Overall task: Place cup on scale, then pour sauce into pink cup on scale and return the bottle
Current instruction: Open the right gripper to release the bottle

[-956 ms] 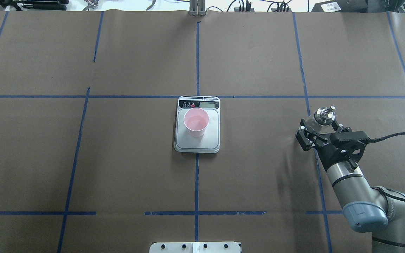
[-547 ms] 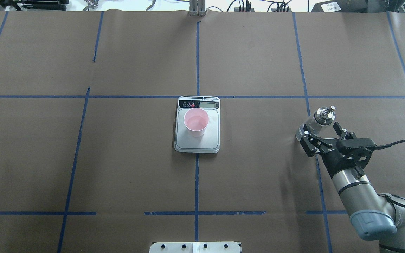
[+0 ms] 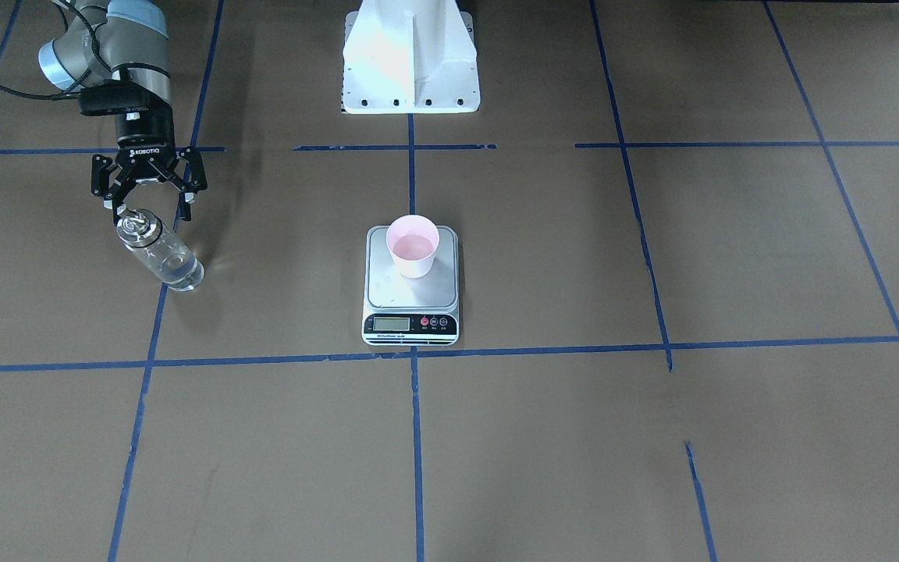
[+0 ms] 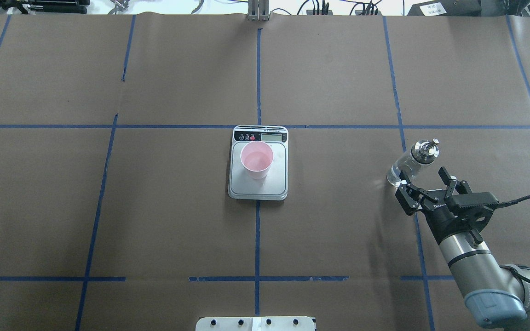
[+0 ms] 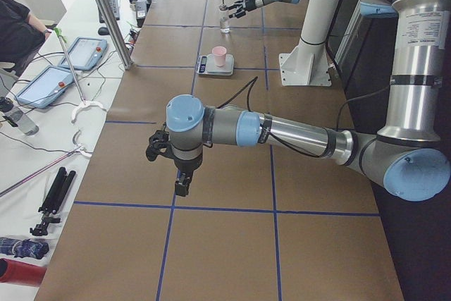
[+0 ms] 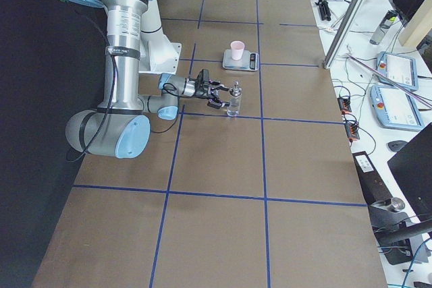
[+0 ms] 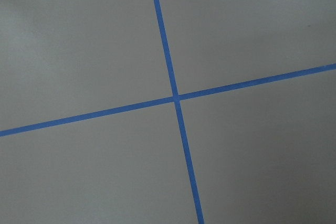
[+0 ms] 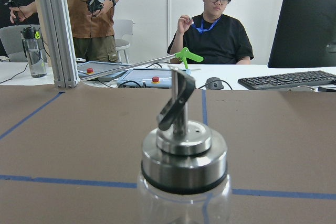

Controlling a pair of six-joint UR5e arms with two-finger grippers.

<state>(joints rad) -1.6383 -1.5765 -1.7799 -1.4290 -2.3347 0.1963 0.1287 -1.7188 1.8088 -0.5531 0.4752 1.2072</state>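
The pink cup point(image 4: 256, 158) stands upright on the silver scale point(image 4: 258, 187) at the table's middle, with liquid in it; both also show in the front view, cup point(image 3: 412, 246) on scale point(image 3: 410, 297). The clear glass bottle point(image 4: 406, 164) with its metal spout stands upright on the table at the right, some clear sauce in its bottom point(image 3: 176, 269). My right gripper point(image 4: 423, 182) is open and empty, just behind the bottle on the robot's side, not touching it. The right wrist view shows the bottle's top point(image 8: 184, 153) close ahead. My left gripper point(image 5: 156, 147) hangs over bare table far left; I cannot tell its state.
The robot's white base plate point(image 3: 410, 70) sits at the table's near edge. Blue tape lines cross the brown table cover point(image 7: 176, 98). A seated operator point(image 8: 212, 30), a metal post point(image 8: 55, 30) and control tablets point(image 6: 398, 72) are beyond the far edge.
My right gripper has drawn back from around the bottle toward the robot. The bottle stays standing where it was. Cup and scale have not moved.
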